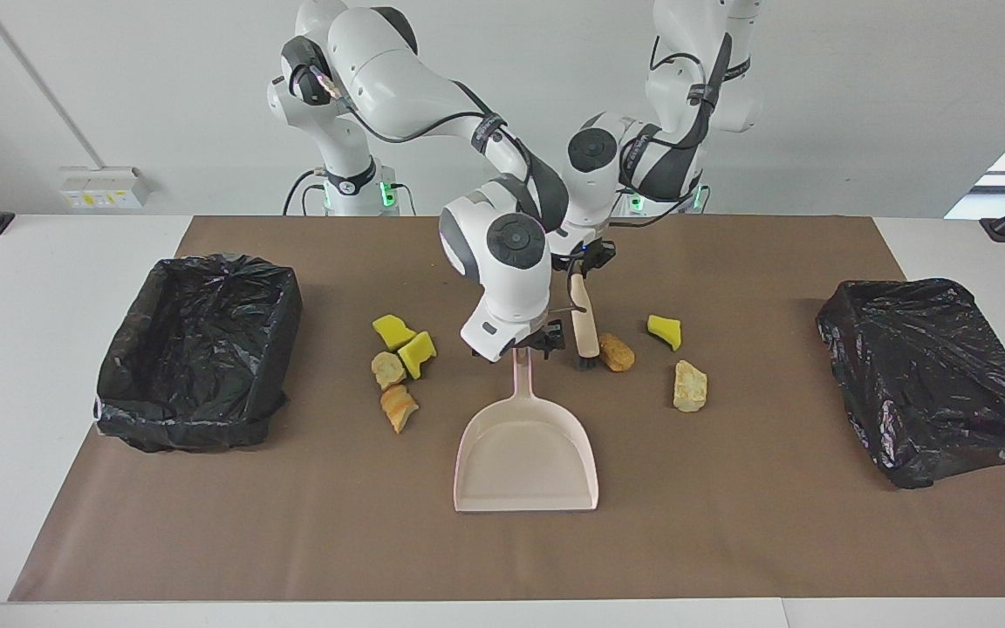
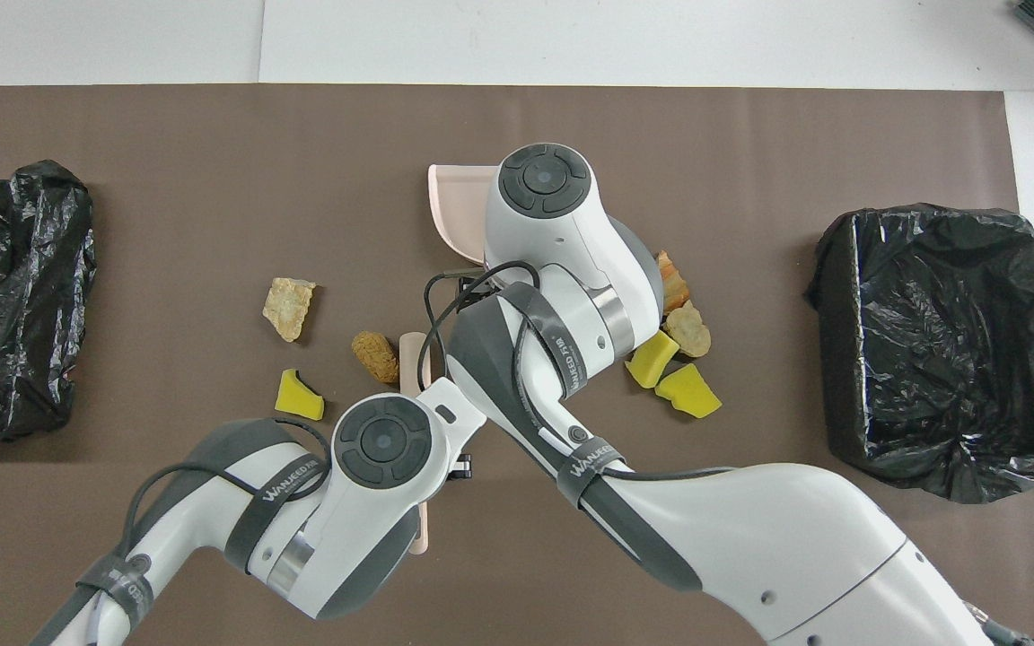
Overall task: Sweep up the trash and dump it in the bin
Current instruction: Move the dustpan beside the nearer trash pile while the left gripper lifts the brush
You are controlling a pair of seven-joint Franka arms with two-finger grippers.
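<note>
My left gripper (image 1: pixel 582 270) has its jaws clamped on the brush (image 1: pixel 585 327); my right gripper (image 1: pixel 527 342), jaws apart, straddles the dustpan (image 1: pixel 526 453) handle.

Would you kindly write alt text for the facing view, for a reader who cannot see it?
The left gripper holds a brush roughly level beside an orange-brown lump, while the right gripper sits at the handle of a pink dustpan. Black-lined bins stand at both table ends.

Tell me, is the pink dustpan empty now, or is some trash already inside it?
Empty. In the facing view the dustpan lies flat on the brown mat, its tray bare; the trash pieces all lie on the mat beside it.
</note>
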